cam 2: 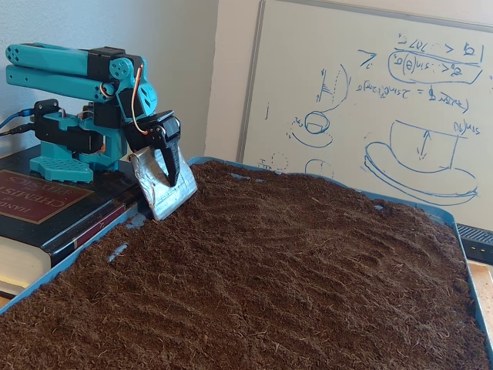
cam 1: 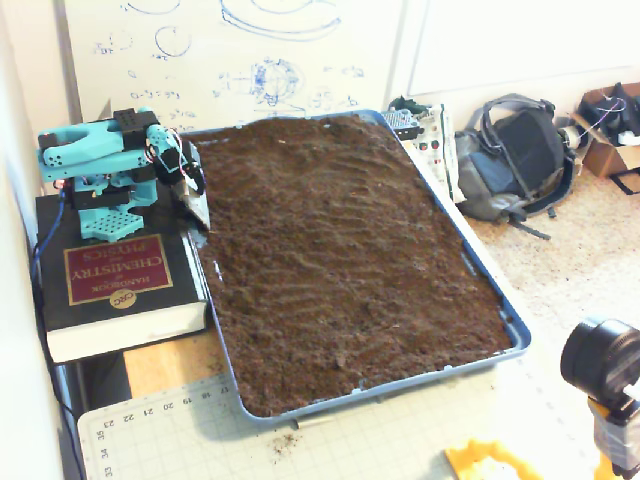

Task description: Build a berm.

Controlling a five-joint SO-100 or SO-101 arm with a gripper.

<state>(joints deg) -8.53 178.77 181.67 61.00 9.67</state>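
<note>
A blue tray (cam 1: 470,260) (cam 2: 471,270) is filled edge to edge with dark brown crumbly soil (cam 1: 340,260) (cam 2: 293,270), which lies flat with faint raked lines. No berm is in view. The teal arm (cam 1: 100,155) (cam 2: 77,77) is folded up on a book at the tray's left side. Its gripper (cam 1: 195,210) (cam 2: 173,196) points down at the tray's far left corner. The black finger (cam 2: 168,154) rests against a silver scoop blade (cam 2: 158,189), so the gripper looks shut on it. The blade tip sits at the soil's edge.
The arm's base stands on a thick black and red book (cam 1: 115,275) (cam 2: 38,200). A whiteboard (cam 1: 250,50) (cam 2: 370,100) rises behind the tray. A backpack (cam 1: 515,155) lies on the floor, a cutting mat (cam 1: 350,430) in front, and a camera (cam 1: 600,360) at the lower right.
</note>
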